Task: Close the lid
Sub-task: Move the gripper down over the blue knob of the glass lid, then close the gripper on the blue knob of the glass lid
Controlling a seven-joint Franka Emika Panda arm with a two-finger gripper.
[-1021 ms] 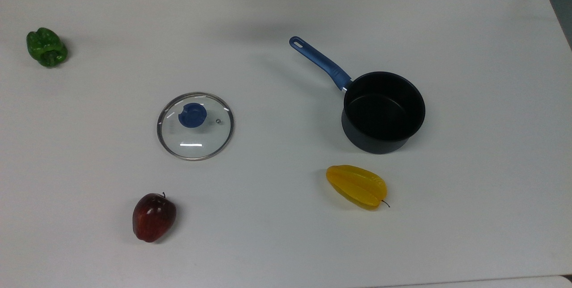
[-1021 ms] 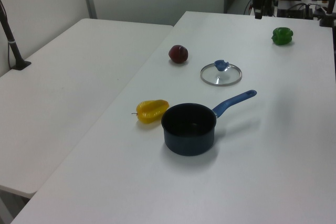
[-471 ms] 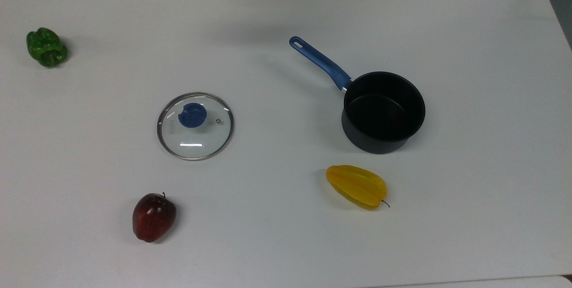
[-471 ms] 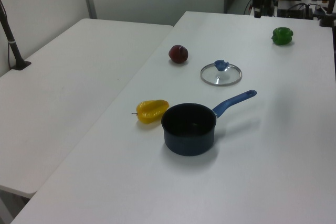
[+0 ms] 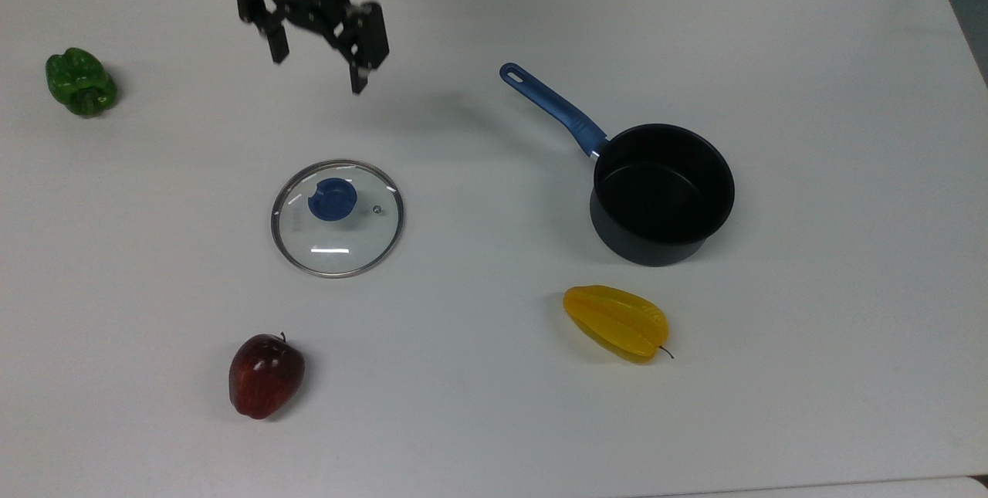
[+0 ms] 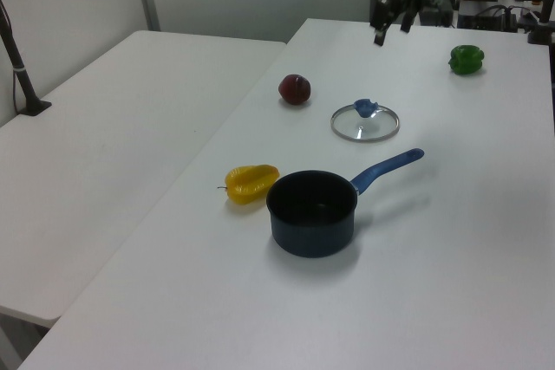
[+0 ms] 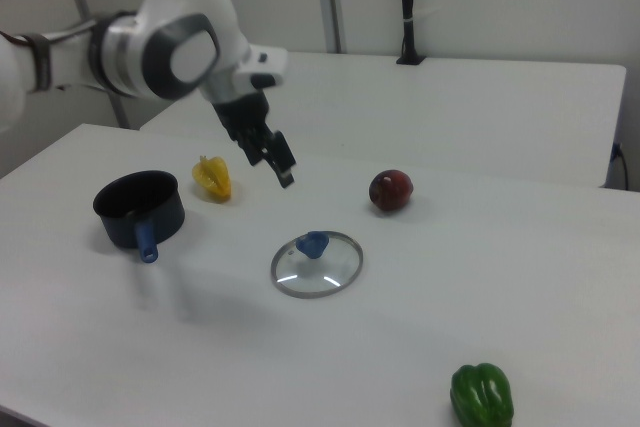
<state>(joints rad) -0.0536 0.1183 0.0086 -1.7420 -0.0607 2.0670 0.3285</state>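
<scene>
Top view: gripper [image 5: 316, 72] up in the air, fingers spread wide and empty, well clear of the lid [image 5: 337, 218] lying flat on the table [image 5: 494, 421], apart from the black saucepan [image 5: 661, 193]. Right view adds the white arm [image 7: 170, 47].

Cutting off at the top view's upper edge: the arm above the gripper [image 5: 316, 69], leaving just the wrist and fingers in frame. Losing the same arm at the left view's top edge above the gripper [image 6: 392, 30], and its base at the right view's left edge. Staying too small to read: lettering on the lid [image 5: 337, 218]. Hiding behind its own near wall in the right view: the saucepan's [image 7: 139, 207] inner floor.
</scene>
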